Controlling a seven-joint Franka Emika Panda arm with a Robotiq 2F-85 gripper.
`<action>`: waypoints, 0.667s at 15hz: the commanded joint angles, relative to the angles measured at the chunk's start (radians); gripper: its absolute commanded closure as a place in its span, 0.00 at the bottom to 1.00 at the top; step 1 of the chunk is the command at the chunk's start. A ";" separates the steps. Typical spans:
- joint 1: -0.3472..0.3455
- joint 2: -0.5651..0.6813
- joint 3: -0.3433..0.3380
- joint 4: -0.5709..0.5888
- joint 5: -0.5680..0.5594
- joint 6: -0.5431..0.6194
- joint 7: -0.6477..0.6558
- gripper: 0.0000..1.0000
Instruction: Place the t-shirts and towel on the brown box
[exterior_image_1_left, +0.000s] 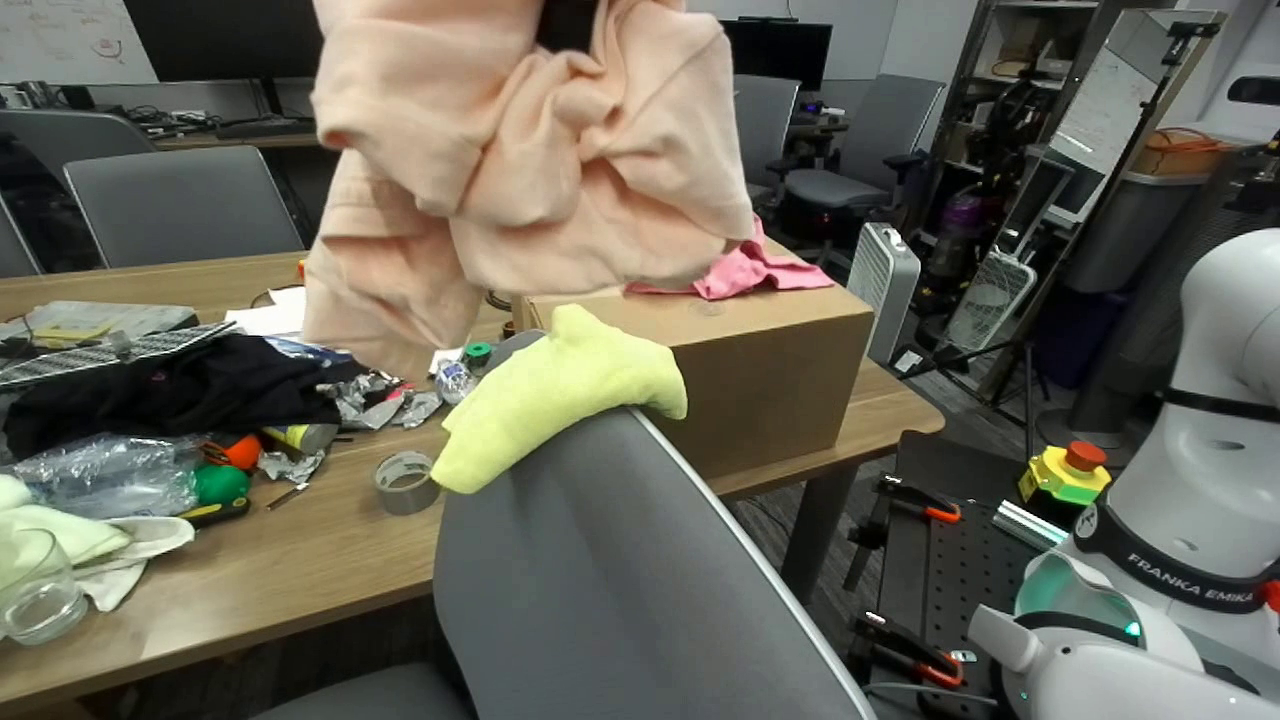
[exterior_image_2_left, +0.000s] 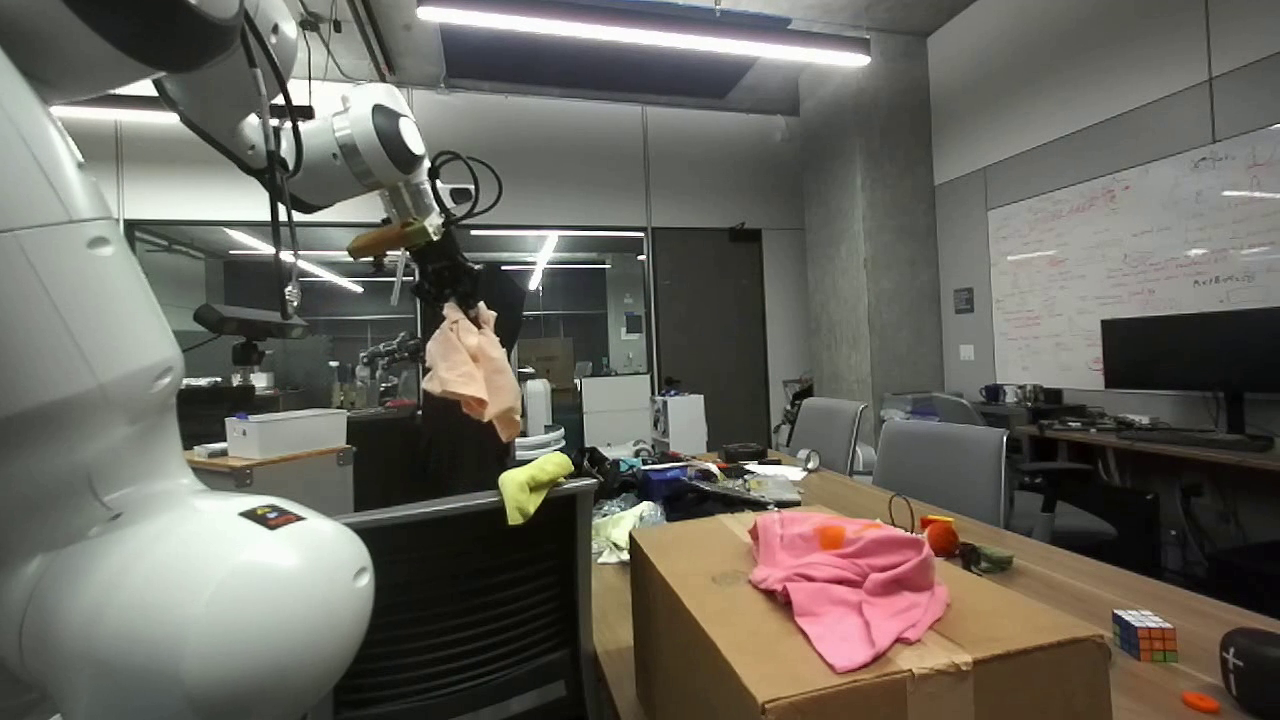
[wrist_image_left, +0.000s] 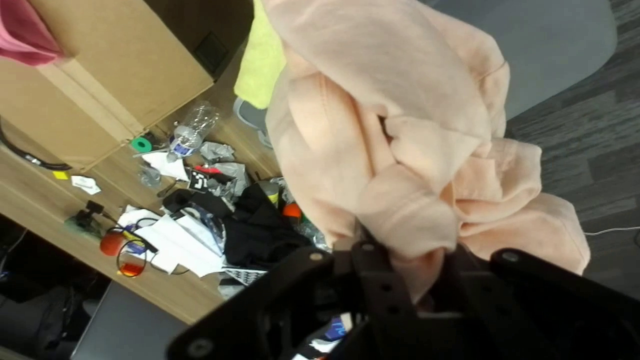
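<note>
the claw (wrist_image_left: 416, 242) is clamped on the peach shirt (exterior_image_1_left: 560, 190), which hangs under it. the brown box (exterior_image_2_left: 690, 565) lies lower than the claw and off to its side, beyond the yellow cloth (exterior_image_1_left: 565, 395) on the chair back (exterior_image_1_left: 600, 560); so the carry, i judge, must go sideways before down (the pink shirt (exterior_image_2_left: 850, 590) already lies there).

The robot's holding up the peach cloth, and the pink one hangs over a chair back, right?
Not quite: the pink cloth lies on the box, as both exterior views show; a yellow cloth hangs over the chair back. The gripper does hold up the peach cloth.
</note>
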 joint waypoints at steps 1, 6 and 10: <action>-0.056 0.043 0.014 0.084 -0.106 -0.024 0.060 0.96; -0.125 0.017 -0.050 0.085 -0.185 -0.050 0.102 0.96; -0.178 -0.039 -0.159 0.060 -0.163 -0.055 0.080 0.96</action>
